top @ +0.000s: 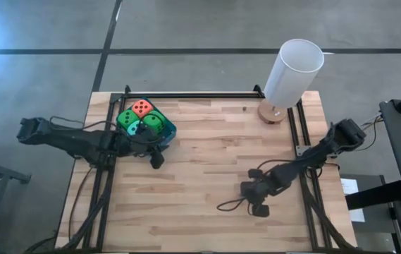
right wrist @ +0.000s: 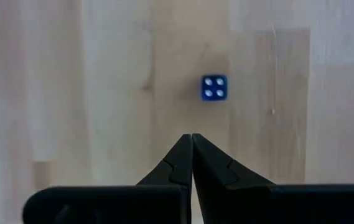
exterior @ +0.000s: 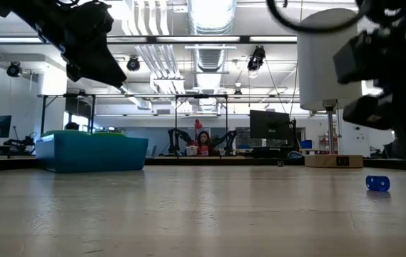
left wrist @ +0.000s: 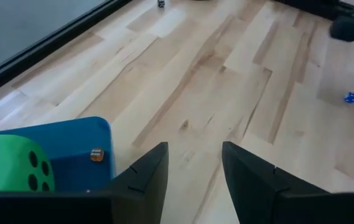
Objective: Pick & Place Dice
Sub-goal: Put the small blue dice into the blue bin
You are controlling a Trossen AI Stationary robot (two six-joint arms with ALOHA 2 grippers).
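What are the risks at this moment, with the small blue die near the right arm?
1. The right gripper has its fingers shut, aimed at the small blue die; if it advances so, it may push the die instead of taking it.
2. The blue tray already holds large dice; the left gripper, open beside it, might bump the tray.

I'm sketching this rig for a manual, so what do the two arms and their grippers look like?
Both arms are dark, nearly black, built of slim jointed links, with thin black cables trailing loosely along them. The left gripper has two flat, angular dark fingers that narrow toward the tips. The right gripper has the same matte dark fingers, tapering to points, on a broad dark crossbar. No markings or labels show on either.
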